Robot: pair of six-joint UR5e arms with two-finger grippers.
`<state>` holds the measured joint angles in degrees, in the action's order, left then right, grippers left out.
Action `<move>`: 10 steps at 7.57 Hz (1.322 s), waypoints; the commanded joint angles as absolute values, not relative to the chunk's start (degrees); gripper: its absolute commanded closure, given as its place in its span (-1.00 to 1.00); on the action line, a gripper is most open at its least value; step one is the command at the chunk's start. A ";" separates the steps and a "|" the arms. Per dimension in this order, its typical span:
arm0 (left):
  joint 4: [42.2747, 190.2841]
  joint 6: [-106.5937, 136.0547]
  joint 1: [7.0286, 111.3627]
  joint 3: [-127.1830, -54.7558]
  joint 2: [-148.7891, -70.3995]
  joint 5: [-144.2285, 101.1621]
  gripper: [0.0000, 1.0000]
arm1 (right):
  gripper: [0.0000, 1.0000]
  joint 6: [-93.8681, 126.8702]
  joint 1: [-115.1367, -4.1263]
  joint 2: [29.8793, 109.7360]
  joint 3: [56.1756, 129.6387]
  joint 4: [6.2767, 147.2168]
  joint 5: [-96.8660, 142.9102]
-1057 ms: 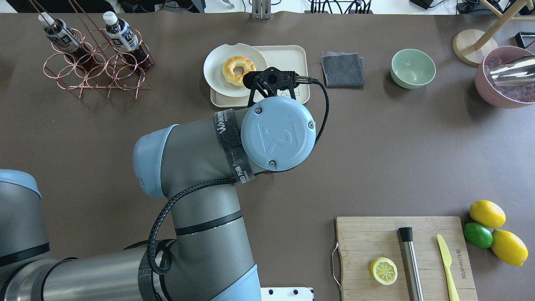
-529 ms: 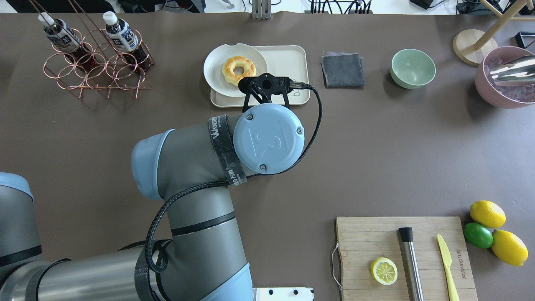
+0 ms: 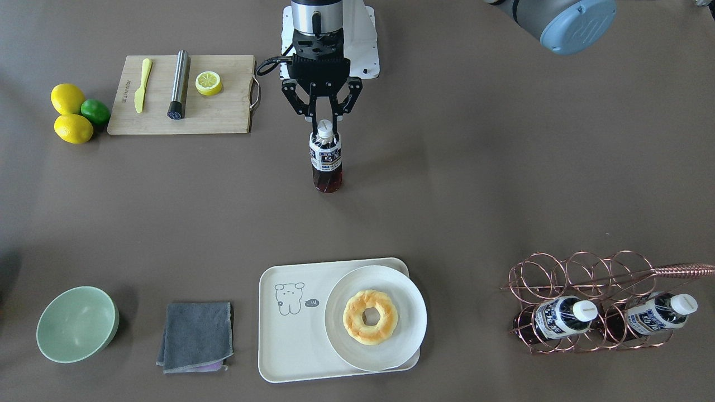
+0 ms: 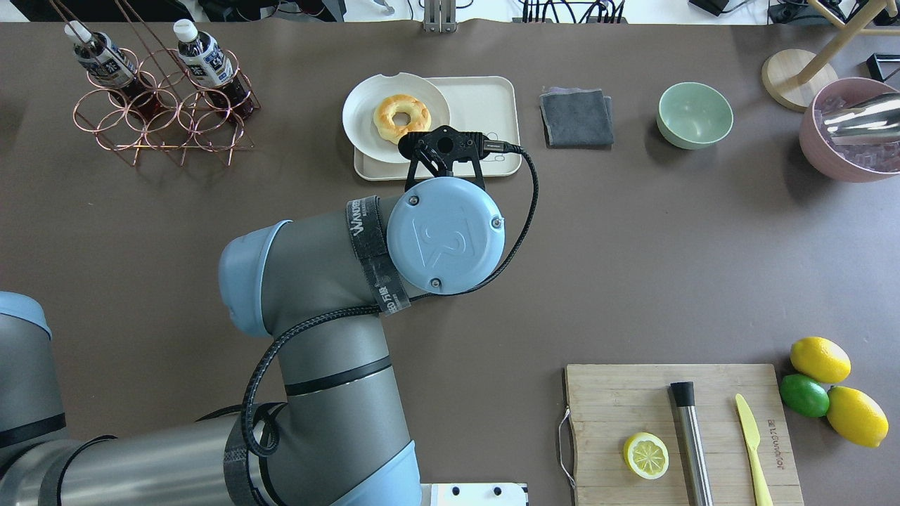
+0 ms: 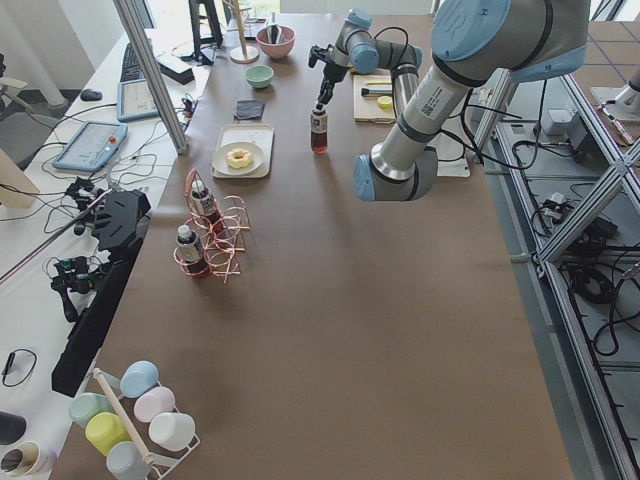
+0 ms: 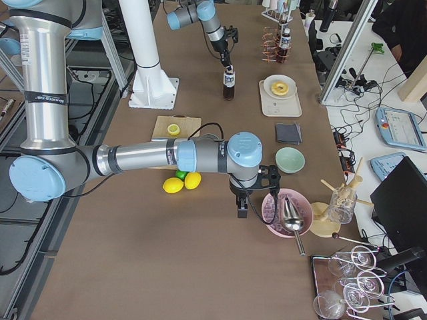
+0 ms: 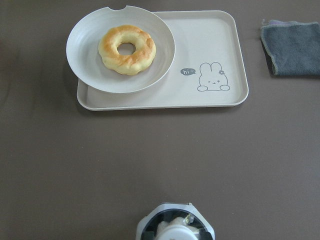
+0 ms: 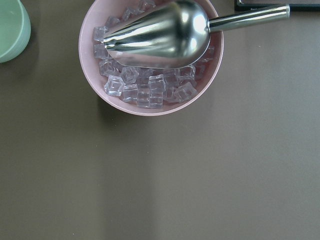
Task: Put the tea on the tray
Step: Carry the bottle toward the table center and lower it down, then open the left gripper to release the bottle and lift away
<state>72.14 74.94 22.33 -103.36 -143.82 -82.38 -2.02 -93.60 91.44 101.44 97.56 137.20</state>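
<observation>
My left pincer [image 3: 324,127] was closed on the white cap of the tea [image 3: 325,160], a finger pressed to either side of the cap, and the bottle stood upright beneath it. The tea was over bare desk [image 3: 475,212], well short of the tray [image 3: 290,340], with open brown surface between the two. Whether the bottle's base touched the desk I could not tell. In my left wrist view the cap sat at the bottom edge and the tray lay ahead, one long side turned toward me. A round white plate [image 3: 394,352] carrying a doughnut [image 3: 370,317] covered one end of the tray and overhung its rim. The other end, with the small cartoon drawing, was bare. The two other bottles [image 3: 561,324] leaned in the copper wire rack [image 3: 586,273], well apart from the tray. My right pincer [image 6: 259,199] hung just beside the pink bowl [image 8: 210,85] of ice cubes [image 8: 145,95], where a metal scoop [image 8: 160,35] rested on the ice. That pincer showed only in the side view, so I could not tell how far it was open.
</observation>
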 commanded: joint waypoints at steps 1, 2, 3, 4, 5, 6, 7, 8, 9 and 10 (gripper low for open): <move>72.16 74.45 22.32 -103.62 -143.79 -82.27 -0.95 | -1.00 -2.02 -93.60 91.32 101.43 97.56 137.20; 72.07 72.62 22.50 -104.15 -143.79 -82.44 -0.95 | -1.00 -2.02 -93.60 91.23 101.51 97.56 137.20; 72.07 71.99 22.94 -105.80 -143.70 -82.62 -0.95 | -1.00 -2.02 -93.60 91.14 101.43 97.56 137.20; 72.33 71.98 22.94 -105.91 -143.79 -82.44 -0.95 | -1.00 -2.02 -93.60 91.06 101.69 97.56 137.28; 73.20 71.98 24.33 -106.52 -143.70 -82.53 -0.95 | -1.00 -1.93 -93.78 90.36 102.39 98.08 137.29; 73.13 71.90 26.96 -106.78 -143.18 -82.70 -0.95 | -1.00 -1.76 -94.04 88.79 102.57 99.13 137.29; 73.47 71.55 29.24 -109.22 -140.56 -83.14 -0.95 | -1.00 -1.67 -94.13 86.25 103.26 102.71 137.29; 73.22 65.02 31.96 -111.16 -138.71 -84.19 -0.95 | -1.00 -1.58 -94.13 84.05 105.19 106.92 137.29; 73.30 59.82 33.21 -115.01 -134.08 -84.72 -0.95 | -1.00 -0.54 -93.78 81.76 107.47 111.40 137.46; 73.30 56.37 36.88 -115.48 -132.82 -84.81 -0.95 | -1.00 7.04 -91.34 79.13 110.54 112.84 138.16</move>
